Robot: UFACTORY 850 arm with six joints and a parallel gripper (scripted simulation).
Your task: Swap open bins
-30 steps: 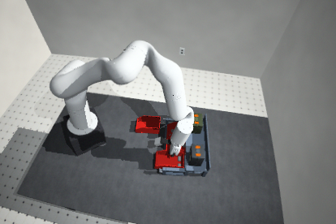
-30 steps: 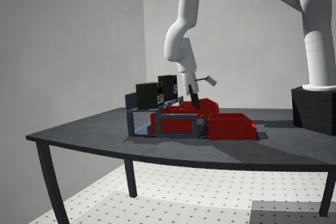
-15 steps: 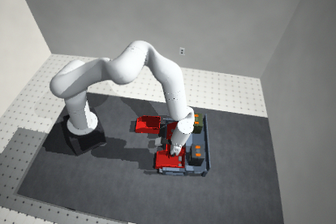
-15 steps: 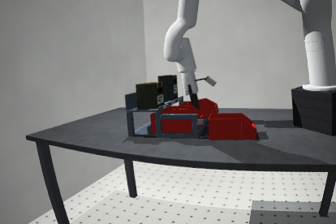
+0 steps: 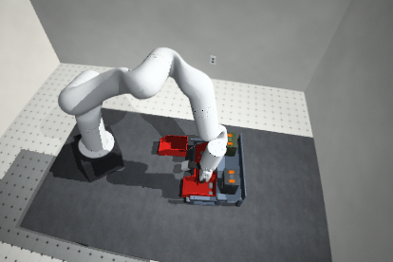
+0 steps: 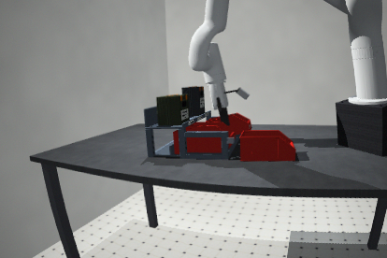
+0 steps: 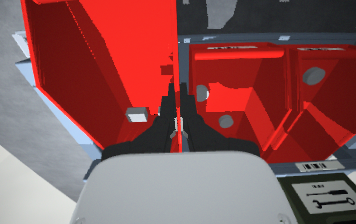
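Observation:
The red bin with grey parts [image 5: 196, 186] [image 6: 240, 122] [image 7: 117, 55] is at one end of the blue-grey shelf [image 5: 244, 176] [image 6: 150, 144] [image 7: 250, 38]. In the exterior view it looks tilted, its front raised above the front lip; its underside is hidden. A grey block [image 7: 136, 114] lies inside it. My gripper [image 5: 206, 179] [image 6: 227, 122] [image 7: 178, 93] is shut on this bin's side wall, one finger inside and one outside. The empty red bin [image 5: 173, 142] [image 6: 264, 146] stands flat on the table in front of the shelf's other end, its open front facing the robot's base.
Two other red bins [image 7: 240, 95] [image 7: 325, 135] with round grey parts stand in the shelf beside the held one. Two dark boxes [image 5: 231, 180] [image 5: 232, 143] [image 6: 172, 109] [image 6: 193, 95] stand on the shelf's upper board, close behind the gripper.

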